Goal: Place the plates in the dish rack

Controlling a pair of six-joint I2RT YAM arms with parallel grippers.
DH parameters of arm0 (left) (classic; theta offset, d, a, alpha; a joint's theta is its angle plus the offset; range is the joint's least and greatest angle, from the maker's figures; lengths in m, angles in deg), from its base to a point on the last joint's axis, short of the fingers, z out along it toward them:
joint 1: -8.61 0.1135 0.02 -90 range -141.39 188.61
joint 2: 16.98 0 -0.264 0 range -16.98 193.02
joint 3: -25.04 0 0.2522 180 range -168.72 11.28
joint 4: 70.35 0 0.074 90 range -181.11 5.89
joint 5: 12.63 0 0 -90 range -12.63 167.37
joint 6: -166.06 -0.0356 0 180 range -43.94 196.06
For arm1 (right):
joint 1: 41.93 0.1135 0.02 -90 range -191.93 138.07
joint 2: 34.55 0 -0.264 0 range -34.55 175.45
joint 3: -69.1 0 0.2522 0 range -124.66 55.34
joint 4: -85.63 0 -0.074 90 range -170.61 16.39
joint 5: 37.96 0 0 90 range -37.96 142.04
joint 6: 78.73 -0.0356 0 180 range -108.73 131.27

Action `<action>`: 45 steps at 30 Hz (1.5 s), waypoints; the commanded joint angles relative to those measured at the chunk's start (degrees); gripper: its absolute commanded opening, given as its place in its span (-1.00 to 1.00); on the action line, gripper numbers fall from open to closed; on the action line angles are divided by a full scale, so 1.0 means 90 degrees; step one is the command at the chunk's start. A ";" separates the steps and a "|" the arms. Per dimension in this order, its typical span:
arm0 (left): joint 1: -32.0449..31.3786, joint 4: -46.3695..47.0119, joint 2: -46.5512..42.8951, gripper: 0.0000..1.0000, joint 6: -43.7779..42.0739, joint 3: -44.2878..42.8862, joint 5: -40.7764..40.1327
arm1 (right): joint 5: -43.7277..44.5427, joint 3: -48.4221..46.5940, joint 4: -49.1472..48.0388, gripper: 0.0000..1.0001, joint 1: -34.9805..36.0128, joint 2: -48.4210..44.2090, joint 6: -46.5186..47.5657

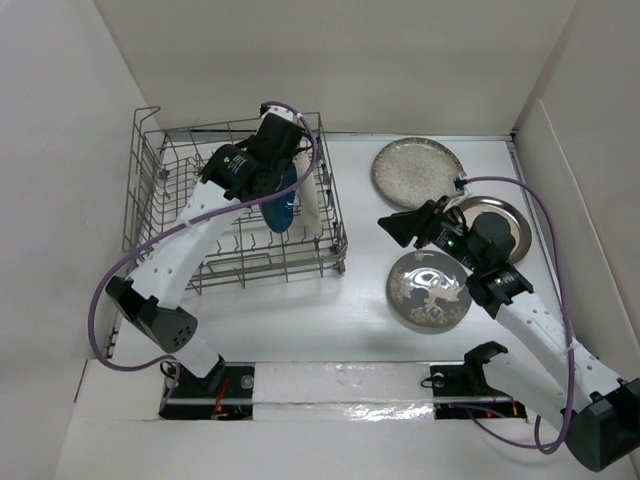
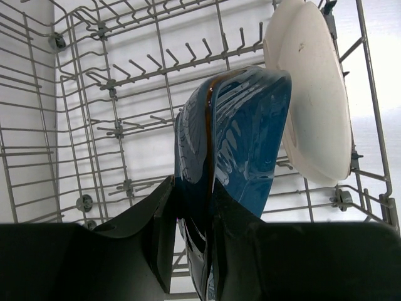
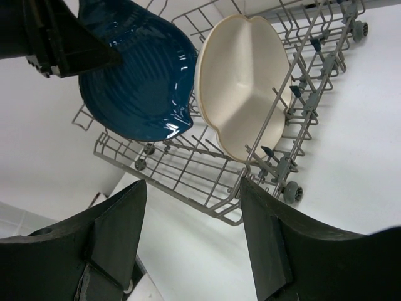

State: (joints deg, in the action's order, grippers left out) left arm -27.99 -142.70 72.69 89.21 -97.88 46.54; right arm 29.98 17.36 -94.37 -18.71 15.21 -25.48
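One of five plates is properly loaded: cream plate (image 1: 312,205) stands on edge against the right side of the rack (image 1: 240,265). Second is in progress: blue dish (image 2: 238,144) is on edge just left of the cream plate, within the rack's outline, with the left jaws clenched on its rim. Can't tell whether its lower edge sits between the tines, so I'd count it as not placed yet. Three left on the counter (image 1: 350,310), right of the rack: speckled plate (image 1: 417,172) far, silver-rimmed plate (image 1: 495,210) in the middle, deer plate (image 1: 428,290) near. Right jaws spread wide, holding nothing, hovering by the left edge of the silver-rimmed plate, pointing toward the rack. Roughly a third done; remaining: seat and let go of the blue dish, then three more plates
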 commanded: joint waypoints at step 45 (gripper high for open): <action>0.0218 0.1402 0.1151 -0.16 0.0561 0.0870 0.1179 | 0.0323 0.0157 -0.0004 0.33 0.0301 -0.0021 0.0334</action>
State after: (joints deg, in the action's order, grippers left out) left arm -26.87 -132.49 85.17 94.10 -90.49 54.52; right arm 32.29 18.78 -92.73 -16.65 14.75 -23.80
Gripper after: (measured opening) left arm 0.419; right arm 0.664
